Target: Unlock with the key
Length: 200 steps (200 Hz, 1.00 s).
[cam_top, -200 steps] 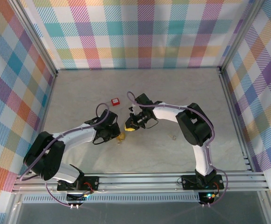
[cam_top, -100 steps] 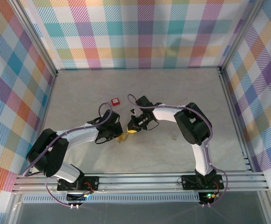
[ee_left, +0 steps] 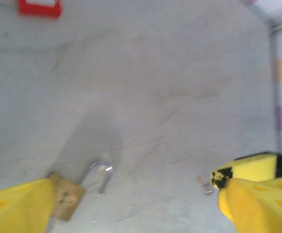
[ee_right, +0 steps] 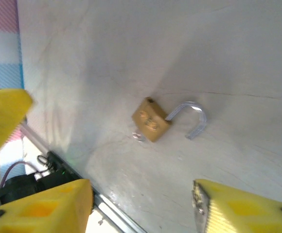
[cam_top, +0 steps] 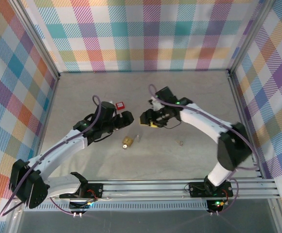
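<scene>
The padlock [cam_top: 127,141] lay on the tabletop [cam_top: 189,97], shackle [ee_right: 192,119] swung free: unlocking appeared complete, with nothing left to do. A small silver piece [ee_right: 138,137] at the padlock's base was possibly the key. The left claw [cam_top: 124,118] and right claw [cam_top: 146,118] hung beyond the padlock, both spread, empty.

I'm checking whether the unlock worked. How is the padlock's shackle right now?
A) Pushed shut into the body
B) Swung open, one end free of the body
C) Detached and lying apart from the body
B: in the right wrist view the padlock lies on the table with its shackle swung out, one end clear of the brass body and the other still attached.
</scene>
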### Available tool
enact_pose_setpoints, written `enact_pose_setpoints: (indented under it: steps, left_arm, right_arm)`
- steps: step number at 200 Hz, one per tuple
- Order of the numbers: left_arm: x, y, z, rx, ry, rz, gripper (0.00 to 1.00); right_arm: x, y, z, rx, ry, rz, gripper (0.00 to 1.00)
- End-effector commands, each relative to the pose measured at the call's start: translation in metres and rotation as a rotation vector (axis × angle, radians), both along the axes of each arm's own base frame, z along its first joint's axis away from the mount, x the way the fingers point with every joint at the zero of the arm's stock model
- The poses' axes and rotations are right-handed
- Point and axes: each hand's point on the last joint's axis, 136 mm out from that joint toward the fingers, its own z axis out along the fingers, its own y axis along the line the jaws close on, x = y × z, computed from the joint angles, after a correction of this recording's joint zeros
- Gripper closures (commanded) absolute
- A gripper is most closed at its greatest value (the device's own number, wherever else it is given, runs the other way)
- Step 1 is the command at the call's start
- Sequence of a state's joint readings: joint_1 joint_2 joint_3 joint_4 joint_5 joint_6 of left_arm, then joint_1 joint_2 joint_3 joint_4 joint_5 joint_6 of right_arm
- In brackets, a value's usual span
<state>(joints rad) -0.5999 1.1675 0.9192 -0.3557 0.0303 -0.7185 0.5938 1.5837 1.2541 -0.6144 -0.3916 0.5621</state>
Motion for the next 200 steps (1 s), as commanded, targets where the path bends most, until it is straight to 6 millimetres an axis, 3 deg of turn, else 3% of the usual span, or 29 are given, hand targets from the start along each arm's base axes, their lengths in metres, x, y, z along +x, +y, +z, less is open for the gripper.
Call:
enact_pose_setpoints:
  steps: [1,18,41,57,81,149,200]
  left_arm:
    - [0.009,-0.023,0.043,-0.03,-0.183,-0.15,0.0]
    - [0.015,-0.046,0.064,-0.07,-0.252,-0.264,0.0]
    - [0.016,-0.072,0.082,-0.135,-0.292,-0.377,0.0]
    - [0.016,-0.081,0.084,-0.169,-0.295,-0.404,0.0]
    - [0.011,-0.088,0.07,-0.154,-0.225,-0.442,0.0]
    - [-0.005,-0.081,0.039,-0.077,-0.145,-0.414,0.0]
    - [-0.006,-0.077,0.029,-0.054,-0.108,-0.389,0.0]
  right_arm:
    - [-0.034,-0.101,-0.047,-0.3,0.153,-0.181,0.36]
    - [-0.051,-0.15,-0.065,-0.351,0.223,-0.306,0.35]
    - [-0.062,-0.178,-0.086,-0.413,0.239,-0.365,0.34]
    - [-0.063,-0.182,-0.106,-0.457,0.278,-0.356,0.37]
    - [-0.055,-0.176,-0.125,-0.447,0.302,-0.362,0.43]
    - [-0.028,-0.173,-0.144,-0.474,0.298,-0.365,0.57]
    - [-0.025,-0.178,-0.156,-0.516,0.309,-0.381,0.7]
